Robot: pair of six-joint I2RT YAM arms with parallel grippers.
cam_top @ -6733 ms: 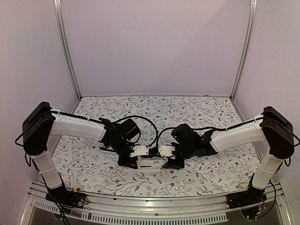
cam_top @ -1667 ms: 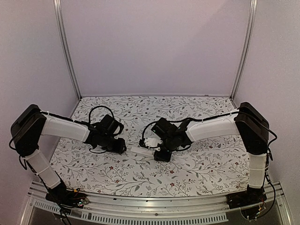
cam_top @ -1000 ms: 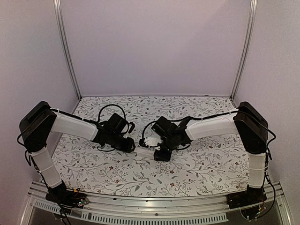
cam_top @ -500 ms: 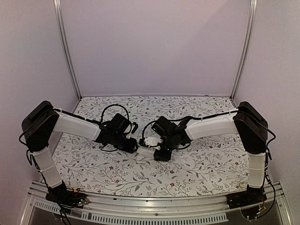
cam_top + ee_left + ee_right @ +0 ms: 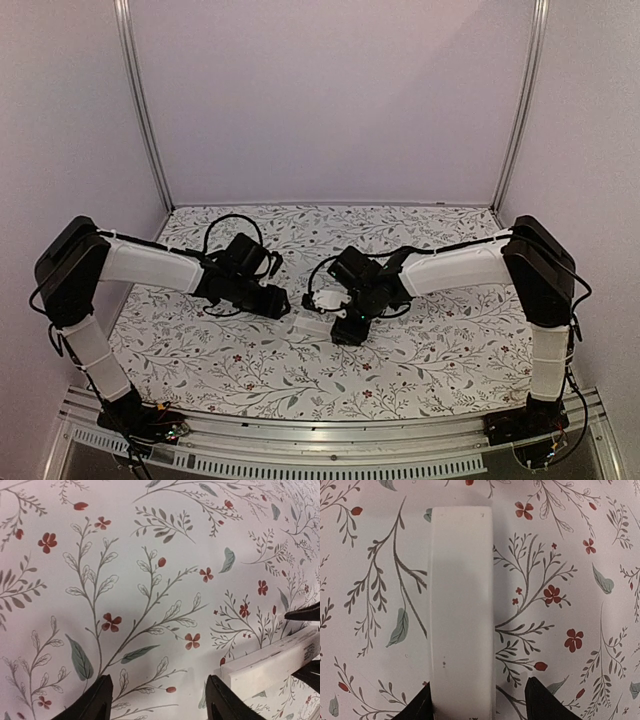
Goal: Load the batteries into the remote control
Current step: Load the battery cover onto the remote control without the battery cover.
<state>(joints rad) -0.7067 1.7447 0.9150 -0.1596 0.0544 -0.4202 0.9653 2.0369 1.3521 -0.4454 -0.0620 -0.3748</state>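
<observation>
Remote control [image 5: 462, 605]: flat on the flower-printed tablecloth [image 5: 430, 360], near the middle of the table, plain white face up. Long axis straight ahead of the right gripper [image 5: 477, 705], running from between its fingers away from the wrist camera. Seen from above, roughly crosswise on the table, squared free end pointing toward the left arm's side. Right gripper spread around the near part of the bar: one finger [image 5: 422, 705] at its edge, the other standing off with bare cloth between. Left gripper [image 5: 159, 702] spread too, only cloth in its gap, poised just beside the remote's far end, that end lying outside its fingers.
</observation>
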